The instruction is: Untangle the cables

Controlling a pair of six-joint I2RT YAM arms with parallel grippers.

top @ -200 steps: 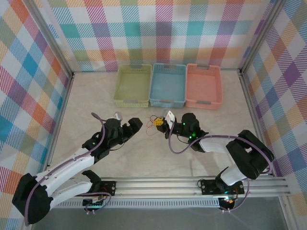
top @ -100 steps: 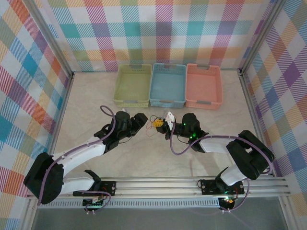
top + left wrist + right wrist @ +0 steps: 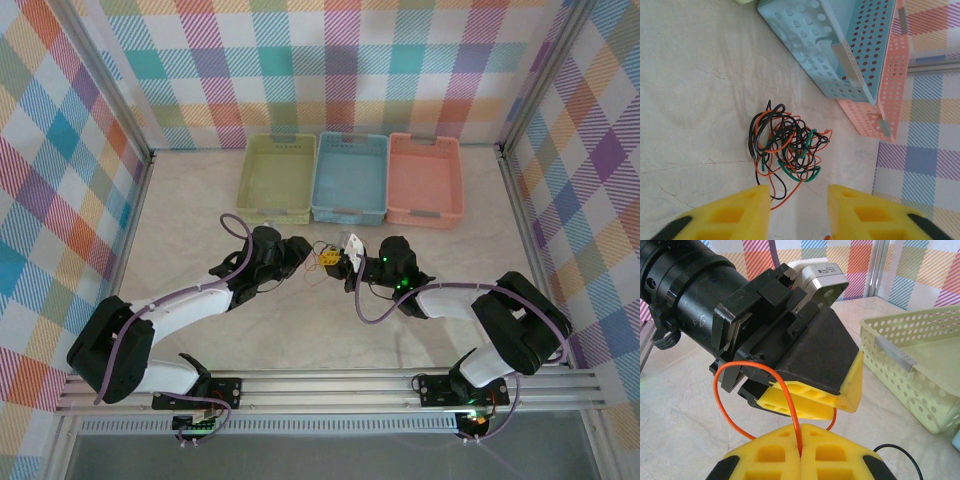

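Yellow padding marks the right gripper (image 3: 332,259) in the overhead view, where we see it tip to tip with the left gripper (image 3: 299,248) over the middle of the pale table (image 3: 190,210). The cables (image 3: 318,264) lie in a small bunch between the two tips. They are just on the near side of the blue basket (image 3: 349,178), which sits between a green basket (image 3: 277,180) on its left and a pink basket (image 3: 425,180) on its right. From up here we cannot tell how either pair of jaws stands.

From the left wrist we see the left gripper (image 3: 797,215) with its jaws spread and table showing in the gap. The cables (image 3: 787,145), orange, black and green strands knotted together, lie on the table just beyond the fingers (image 3: 730,215).

From the right wrist we see the right gripper (image 3: 800,457) with its jaws pressed together on an orange cable (image 3: 725,375). That cable loops up in front of the left gripper (image 3: 842,407). The green basket (image 3: 910,370) stands to the right.
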